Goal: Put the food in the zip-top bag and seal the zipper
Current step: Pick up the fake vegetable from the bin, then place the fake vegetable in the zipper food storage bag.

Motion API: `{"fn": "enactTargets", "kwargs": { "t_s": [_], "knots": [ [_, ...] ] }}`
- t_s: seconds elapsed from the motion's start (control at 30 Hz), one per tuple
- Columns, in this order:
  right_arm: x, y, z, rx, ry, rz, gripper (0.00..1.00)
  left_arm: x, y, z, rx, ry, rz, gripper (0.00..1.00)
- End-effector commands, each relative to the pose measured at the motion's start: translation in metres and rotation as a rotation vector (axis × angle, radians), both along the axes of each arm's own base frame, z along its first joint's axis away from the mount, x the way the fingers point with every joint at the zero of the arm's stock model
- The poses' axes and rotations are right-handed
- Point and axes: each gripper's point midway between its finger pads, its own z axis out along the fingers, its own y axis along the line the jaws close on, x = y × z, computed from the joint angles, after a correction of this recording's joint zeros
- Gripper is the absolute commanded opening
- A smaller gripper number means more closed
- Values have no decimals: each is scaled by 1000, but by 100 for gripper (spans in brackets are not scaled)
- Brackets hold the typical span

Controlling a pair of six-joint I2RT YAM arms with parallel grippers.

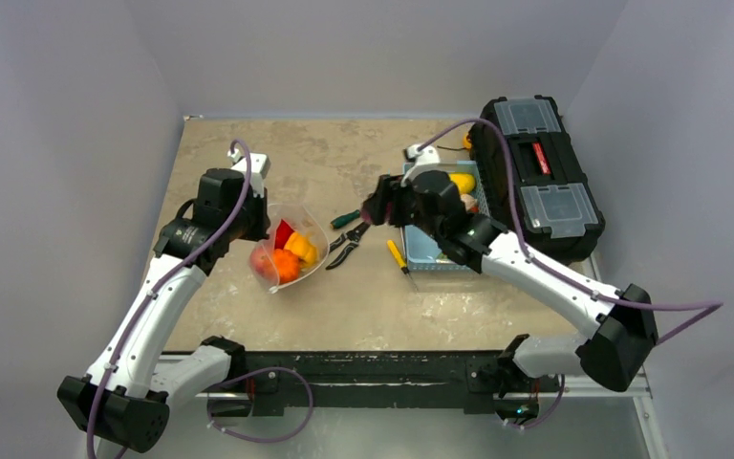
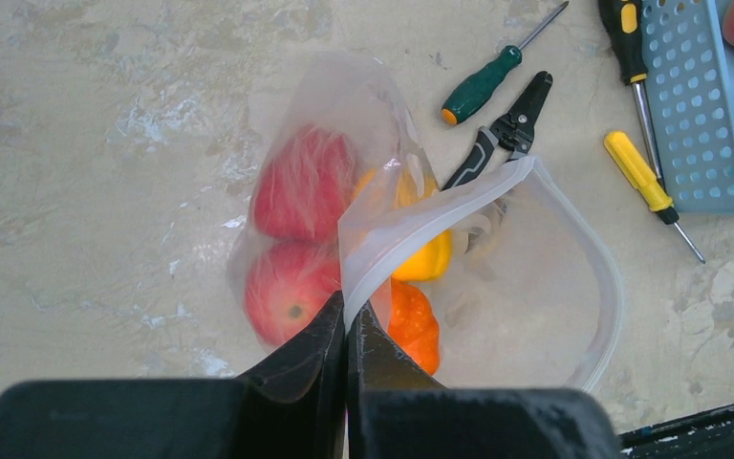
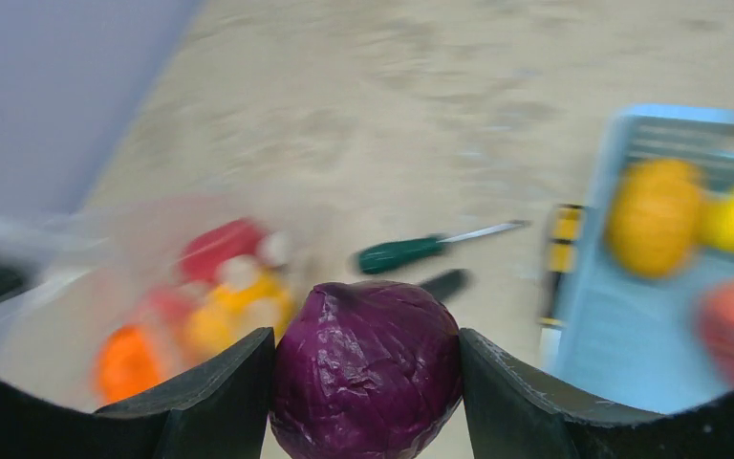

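Table (image 1: 344, 316): pale mottled top, with a black toolbox (image 1: 535, 177) at the far right that plays no part here. The blue basket (image 1: 430, 253) just beside it holds the fruit not yet bagged, including a yellow piece (image 1: 462, 182), so the supply sits on my right arm's side. The bag (image 2: 535, 287) lies left of centre with its mouth toward the basket; red apples (image 2: 296, 191) and an orange piece (image 2: 411, 325) are already inside. My left gripper (image 2: 346, 325) is pinched tight on the upper lip at the zipper strip (image 2: 440, 206), lifting it so the mouth gapes for loading. My right gripper (image 3: 365, 344) clamps a purple cabbage (image 3: 365, 382), held between basket and bag, near the pliers (image 2: 511, 129) and green screwdriver (image 2: 483, 86). Judgement: loading is partway and the zipper unsealed; the floppy lip may fold on entry.
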Motion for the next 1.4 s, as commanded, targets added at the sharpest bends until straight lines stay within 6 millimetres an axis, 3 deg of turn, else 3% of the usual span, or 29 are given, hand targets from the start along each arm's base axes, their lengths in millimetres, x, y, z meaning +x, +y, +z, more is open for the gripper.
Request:
{"fn": "enactTargets", "kwargs": {
  "t_s": [0.0, 0.07, 0.13, 0.3, 0.47, 0.83, 1.03, 1.2, 1.37],
  "knots": [
    [-56, 116, 78, 232, -194, 430, 0, 4, -4, 13, -21, -33, -4, 0],
    [-86, 151, 92, 285, -226, 536, 0, 4, -3, 13, -20, -34, -2, 0],
    [-98, 173, 95, 291, -250, 593, 0, 4, -3, 14, -19, -36, -1, 0],
    [-100, 210, 78, 284, -219, 620, 0, 3, -2, 17, -20, -51, 1, 0],
    [-77, 221, 49, 277, -221, 510, 0, 1, -4, 23, -40, -81, -10, 0],
    [-43, 227, 25, 347, -298, 336, 1, -2, -20, 29, -94, -104, -96, 0],
    [-40, 241, 2, 295, -257, 358, 34, -2, -20, 29, -96, -103, -97, 0],
    [-44, 244, -5, 266, -231, 388, 65, -1, -15, 29, -82, -104, -72, 0],
    [-45, 238, -6, 231, -214, 379, 84, 0, -13, 28, -74, -103, -59, 0]
  ]
}}
